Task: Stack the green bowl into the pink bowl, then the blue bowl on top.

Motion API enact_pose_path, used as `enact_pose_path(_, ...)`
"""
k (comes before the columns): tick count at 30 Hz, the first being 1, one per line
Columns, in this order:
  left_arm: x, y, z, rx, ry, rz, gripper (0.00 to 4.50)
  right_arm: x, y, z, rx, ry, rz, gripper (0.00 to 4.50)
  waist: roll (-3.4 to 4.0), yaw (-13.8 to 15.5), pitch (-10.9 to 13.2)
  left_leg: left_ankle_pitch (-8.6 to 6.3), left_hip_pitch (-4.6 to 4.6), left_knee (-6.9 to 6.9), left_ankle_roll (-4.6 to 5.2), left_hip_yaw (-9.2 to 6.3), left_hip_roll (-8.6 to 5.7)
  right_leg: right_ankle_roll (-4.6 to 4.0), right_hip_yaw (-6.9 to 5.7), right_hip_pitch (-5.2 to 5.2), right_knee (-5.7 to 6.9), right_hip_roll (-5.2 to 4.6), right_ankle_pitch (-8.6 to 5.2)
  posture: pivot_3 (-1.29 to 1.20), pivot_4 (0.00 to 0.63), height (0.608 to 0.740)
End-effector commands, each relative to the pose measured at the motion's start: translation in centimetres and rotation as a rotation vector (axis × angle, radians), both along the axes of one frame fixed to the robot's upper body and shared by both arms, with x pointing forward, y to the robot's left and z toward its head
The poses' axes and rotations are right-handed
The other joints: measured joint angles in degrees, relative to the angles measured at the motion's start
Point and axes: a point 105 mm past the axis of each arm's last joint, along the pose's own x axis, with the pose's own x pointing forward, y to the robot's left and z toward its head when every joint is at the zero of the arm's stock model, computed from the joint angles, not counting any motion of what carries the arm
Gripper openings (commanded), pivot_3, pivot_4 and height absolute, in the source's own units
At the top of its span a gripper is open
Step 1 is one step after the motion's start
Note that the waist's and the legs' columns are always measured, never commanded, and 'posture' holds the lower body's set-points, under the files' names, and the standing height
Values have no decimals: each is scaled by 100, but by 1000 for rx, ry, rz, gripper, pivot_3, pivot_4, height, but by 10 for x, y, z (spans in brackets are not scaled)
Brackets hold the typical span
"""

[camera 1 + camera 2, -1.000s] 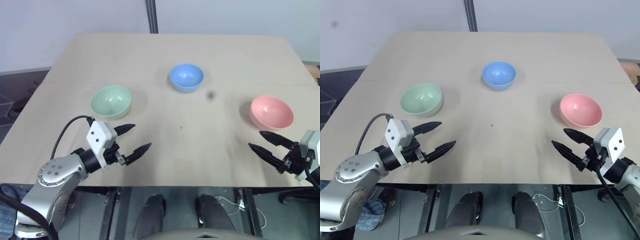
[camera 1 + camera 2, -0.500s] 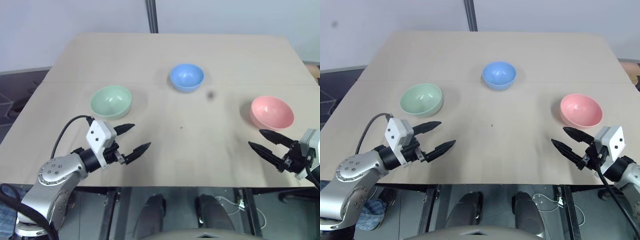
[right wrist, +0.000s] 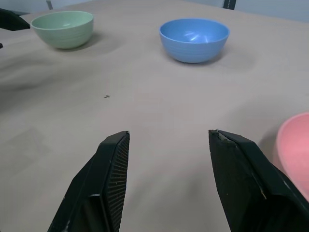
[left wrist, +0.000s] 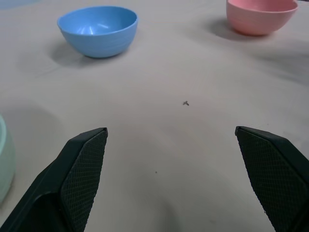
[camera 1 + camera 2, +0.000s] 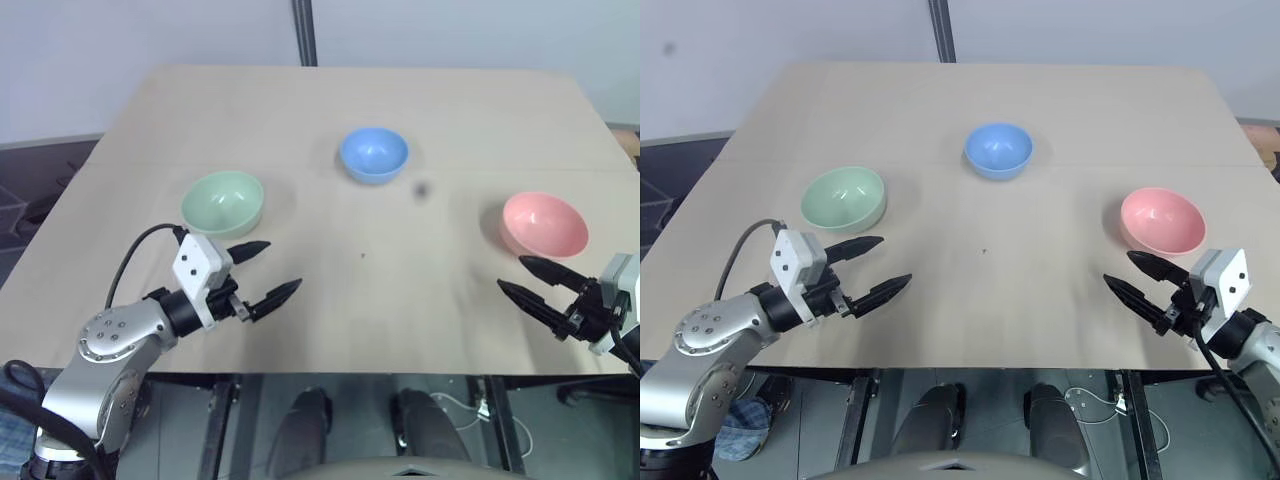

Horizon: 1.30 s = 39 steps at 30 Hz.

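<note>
Three small bowls stand apart on the tan table point(image 5: 330, 95). The green bowl point(image 5: 222, 203) is at the left, the blue bowl point(image 5: 373, 154) at the back middle, the pink bowl point(image 5: 544, 224) at the right. My left gripper point(image 5: 268, 269) hovers open and empty just in front of the green bowl, pointing toward the table's middle. In front of the pink bowl, my right gripper point(image 5: 518, 279) is also open with nothing between its fingers. The left wrist view shows the blue bowl point(image 4: 98, 31) and the pink bowl point(image 4: 260, 15) ahead.
A small dark speck point(image 5: 363, 255) lies mid-table. A dark vertical post point(image 5: 303, 32) rises behind the table's far edge. The table's front edge point(image 5: 350, 372) runs just below both grippers.
The left gripper has crept slightly up toward the green bowl. The right gripper has also moved slightly, and all three bowls stay where they were.
</note>
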Motion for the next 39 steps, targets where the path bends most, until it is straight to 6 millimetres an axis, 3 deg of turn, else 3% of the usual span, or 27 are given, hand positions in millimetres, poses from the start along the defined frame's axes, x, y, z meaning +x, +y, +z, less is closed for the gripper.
enact_pose_path(1, -6, -18, 25, -9, -84, -110, 4500, 3, -3, 3, -35, -21, -15, 2723, 0, 0, 0, 0, 0, 0, 0, 0, 0, 0, 0, 0, -1, 0, 0, 0, 150, 740)
enact_pose_path(6, -14, -34, 54, -77, -88, -242, 4500, 17, -19, -2, -110, -14, -97, 2723, -1, -1, 1, 0, -2, 1, 0, 0, -1, 1, 0, 0, 0, -1, 1, 0, 150, 740)
enact_pose_path(10, -19, -39, 59, -48, -78, -304, 4500, 31, -30, -2, -182, -11, -169, 2723, 2, -32, 2, 0, 0, -3, 0, 2, 0, 0, 1, -2, -1, 1, 0, 0, 150, 740)
enact_pose_path(19, -24, -44, 56, -18, -62, -366, 4500, 75, -40, 4, -323, 66, -331, 2723, 3, -24, 4, 0, -3, -1, 0, 5, -1, 0, 5, -5, -1, 1, 1, 0, 150, 740)
enact_pose_path(27, -21, -45, 54, -27, -61, -370, 4500, 90, -24, -10, -430, 228, -260, 2723, 4, -28, 5, 0, -8, -3, 1, 1, -3, 0, 3, -6, -5, -1, 2, 0, 150, 740)
enact_pose_path(32, -21, -45, 51, -27, -63, -366, 4500, 97, -25, -20, -484, 337, -284, 2723, 4, -26, 6, 0, -9, -3, 1, 1, -2, 0, 2, -8, -5, 0, 2, 0, 150, 740)
enact_pose_path(35, -21, -45, 51, -34, -63, -356, 4500, 101, -25, -19, -499, 342, -283, 1922, 4, -19, 6, -1, -13, -3, 1, 0, -3, 0, 0, -8, -10, -1, 2, 0, 150, 740)
enact_pose_path(39, -21, -44, 48, -39, -60, -338, 4500, 101, -20, -17, -506, 337, -248, 86, 4, -26, 6, -1, -14, -4, 2, -3, -3, 0, -1, -7, -14, -1, 2, 0, 150, 740)
